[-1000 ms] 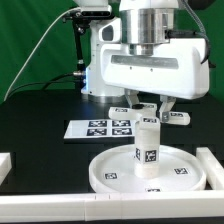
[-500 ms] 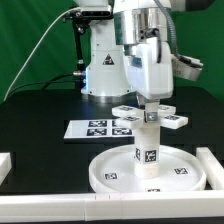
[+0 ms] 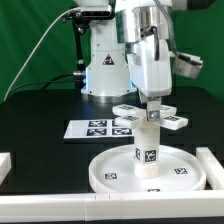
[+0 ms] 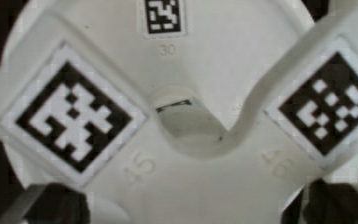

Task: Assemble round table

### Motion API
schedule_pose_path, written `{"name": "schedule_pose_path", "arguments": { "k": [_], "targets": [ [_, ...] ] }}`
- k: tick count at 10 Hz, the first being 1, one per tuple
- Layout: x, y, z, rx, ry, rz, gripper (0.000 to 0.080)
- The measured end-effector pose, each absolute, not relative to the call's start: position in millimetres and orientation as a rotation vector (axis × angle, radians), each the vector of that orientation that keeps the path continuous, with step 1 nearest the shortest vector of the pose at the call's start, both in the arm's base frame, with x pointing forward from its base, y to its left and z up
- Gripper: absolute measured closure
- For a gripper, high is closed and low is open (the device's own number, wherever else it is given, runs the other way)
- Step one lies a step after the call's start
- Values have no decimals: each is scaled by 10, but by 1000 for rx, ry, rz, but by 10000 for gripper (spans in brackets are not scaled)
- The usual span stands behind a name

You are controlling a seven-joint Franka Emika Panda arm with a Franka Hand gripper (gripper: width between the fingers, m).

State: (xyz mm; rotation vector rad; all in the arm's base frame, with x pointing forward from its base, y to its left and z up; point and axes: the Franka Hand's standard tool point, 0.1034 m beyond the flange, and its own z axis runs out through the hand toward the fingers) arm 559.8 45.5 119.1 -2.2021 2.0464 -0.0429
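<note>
The round rimmed disc (image 3: 103,173) lies flat on the black table. The short cylindrical leg (image 3: 148,152) stands upright in its central hub. The cross-shaped base (image 3: 172,121) sits on top of the leg, its tagged arms spread level. My gripper (image 3: 151,107) comes straight down on the base's middle and is opening around it. In the wrist view the cross-shaped base (image 4: 78,118) fills the picture, with a dark fingertip (image 4: 59,205) at each side of its middle; my gripper (image 4: 201,206) is letting go of it there. The leg shows partly between its arms in that view.
The marker board (image 3: 100,127) lies flat behind the disc, toward the exterior view's left. White straight rails run along the front (image 3: 60,208), the exterior view's left (image 3: 5,163) and right (image 3: 212,165). The robot's base (image 3: 103,70) stands at the back.
From one second ago the wrist has turned about its vertical axis over the leg, and the cross-shaped base's arms have shifted with it. My gripper has opened further in the last half second.
</note>
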Motion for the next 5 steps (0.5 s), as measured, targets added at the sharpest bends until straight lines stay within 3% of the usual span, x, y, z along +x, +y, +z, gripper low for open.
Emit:
{"name": "schedule_pose_path", "arguments": {
  "k": [5],
  "targets": [
    [5691,477,1377,-2718,1279,-104,150]
  ]
}}
